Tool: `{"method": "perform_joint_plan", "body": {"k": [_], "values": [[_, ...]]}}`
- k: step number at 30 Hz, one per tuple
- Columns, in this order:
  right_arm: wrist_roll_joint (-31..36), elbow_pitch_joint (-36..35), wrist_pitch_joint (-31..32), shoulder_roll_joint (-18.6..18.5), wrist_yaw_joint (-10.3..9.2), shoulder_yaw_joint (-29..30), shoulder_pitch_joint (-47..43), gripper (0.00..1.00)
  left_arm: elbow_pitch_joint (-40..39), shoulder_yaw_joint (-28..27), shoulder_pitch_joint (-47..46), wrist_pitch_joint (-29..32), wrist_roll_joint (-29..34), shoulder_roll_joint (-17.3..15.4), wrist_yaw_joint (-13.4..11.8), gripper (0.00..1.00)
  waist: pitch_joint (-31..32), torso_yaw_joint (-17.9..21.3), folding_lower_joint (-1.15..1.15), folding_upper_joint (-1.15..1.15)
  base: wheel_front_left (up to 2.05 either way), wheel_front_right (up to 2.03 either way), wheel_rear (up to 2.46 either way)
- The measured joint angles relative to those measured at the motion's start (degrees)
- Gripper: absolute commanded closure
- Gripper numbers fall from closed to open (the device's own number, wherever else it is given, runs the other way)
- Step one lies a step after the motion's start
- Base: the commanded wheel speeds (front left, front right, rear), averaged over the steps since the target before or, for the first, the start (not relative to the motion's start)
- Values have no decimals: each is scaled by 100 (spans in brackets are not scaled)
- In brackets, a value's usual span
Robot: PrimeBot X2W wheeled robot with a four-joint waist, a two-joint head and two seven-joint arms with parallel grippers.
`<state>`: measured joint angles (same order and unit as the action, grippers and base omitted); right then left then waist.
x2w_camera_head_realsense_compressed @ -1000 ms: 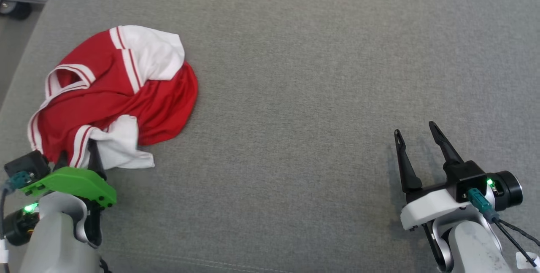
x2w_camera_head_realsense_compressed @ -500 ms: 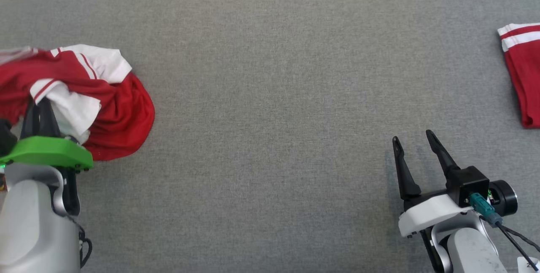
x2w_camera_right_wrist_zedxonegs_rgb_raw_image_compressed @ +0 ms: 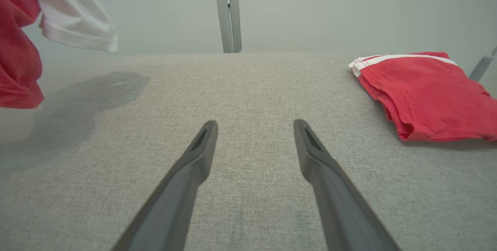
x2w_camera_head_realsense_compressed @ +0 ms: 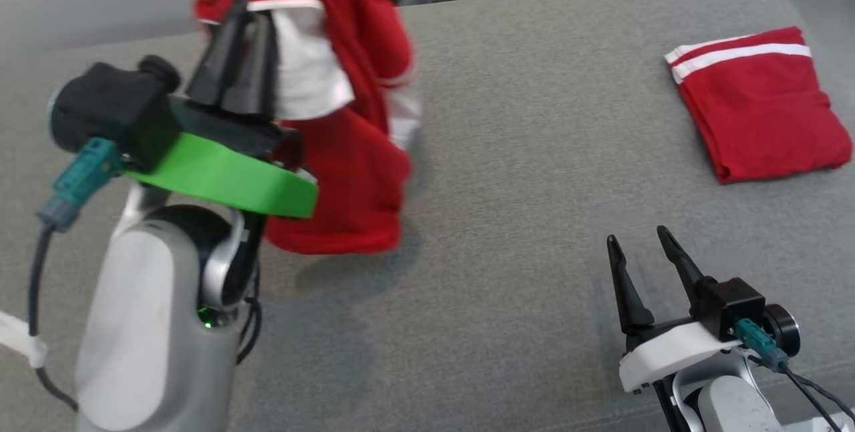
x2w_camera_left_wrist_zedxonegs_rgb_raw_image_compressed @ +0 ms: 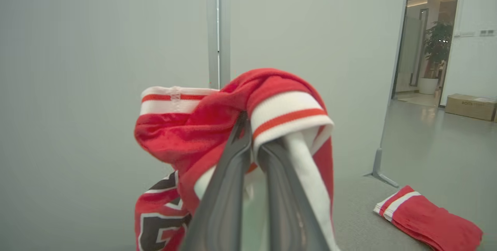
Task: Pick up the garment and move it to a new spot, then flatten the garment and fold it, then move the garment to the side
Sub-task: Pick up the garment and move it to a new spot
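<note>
One wide grey cushion point(x2w_camera_head_realsense_compressed: 507, 218) of woven, slightly rough cloth lies under everything. Two red garments I count on or over it. The first, the garment point(x2w_camera_head_realsense_compressed: 354, 151), is a soft red jersey with white sleeves and striped bands; it hangs crumpled at the upper left of the head view, above the cushion. My left claw point(x2w_camera_left_wrist_zedxonegs_rgb_raw_image_compressed: 250, 142) is clamped tight on its striped cuff point(x2w_camera_left_wrist_zedxonegs_rgb_raw_image_compressed: 289, 117). The second, a folded red piece point(x2w_camera_head_realsense_compressed: 761, 111), lies flat and nearly rectangular at the upper right. My right claw point(x2w_camera_head_realsense_compressed: 636, 235), at the lower right, has its two thin dark fingers point(x2w_camera_head_realsense_compressed: 678, 262) spread apart and grips nothing.
</note>
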<state>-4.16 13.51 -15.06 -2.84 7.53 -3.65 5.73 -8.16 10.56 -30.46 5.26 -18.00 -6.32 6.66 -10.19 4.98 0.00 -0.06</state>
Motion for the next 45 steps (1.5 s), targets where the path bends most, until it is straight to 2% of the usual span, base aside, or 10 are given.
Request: {"method": "perform_joint_plan", "body": {"k": [4, 9, 17, 24, 30, 31, 32, 33, 39, 45], "values": [[-96, 22, 0, -3, 0, -24, -11, 0, -236, 641, -12, 333, -101, 210, -20, 100, 57, 360, 0, 0, 0, 0, 0], [-237, 34, 0, -2, 0, -105, -10, 0, 278, 1054, 356, 372, 2, 266, -202, 100, 71, 819, 0, 0, 0, 0, 0], [-268, 15, 0, -7, -1, 26, -120, 0, 1189, 816, 1435, -120, 94, -111, -528, 100, -31, 1344, 0, 0, 0, 0, 0], [-209, 0, 0, -1, -1, 86, -131, 0, 1739, 277, 1809, -792, 89, -441, -821, 100, -141, 1252, 0, 0, 0, 0, 0], [-137, 8, 0, 1, 0, 36, -115, 0, 2267, 426, 1722, -777, -23, -407, -610, 100, -111, 933, 0, 0, 0, 0, 0], [-134, 12, 0, 1, 0, 40, -96, 0, 2414, 514, 1705, -777, -25, -383, -514, 72, -107, 882, 0, 0, 0, 0, 0], [-134, 18, 0, -1, -1, 38, -74, 0, 2606, 625, 1673, -750, 9, -372, -460, 31, -103, 831, 0, 0, 0, 0, 0], [-134, 24, 0, -2, -1, 22, -69, 0, 2811, 705, 1654, -695, 46, -352, -421, 0, -99, 784, 0, 0, 0, 0, 0], [-129, 108, 0, 2, 0, 81, -116, 0, 3329, 756, 1818, -824, 4, -342, -416, 0, 17, 605, 0, 0, 0, 0, 0], [-55, 135, 0, 1, 0, 378, -317, 0, 2362, 319, 2684, -1688, 59, -534, -1069, 0, 255, 500, 0, 0, 0, 0, 0]]}}
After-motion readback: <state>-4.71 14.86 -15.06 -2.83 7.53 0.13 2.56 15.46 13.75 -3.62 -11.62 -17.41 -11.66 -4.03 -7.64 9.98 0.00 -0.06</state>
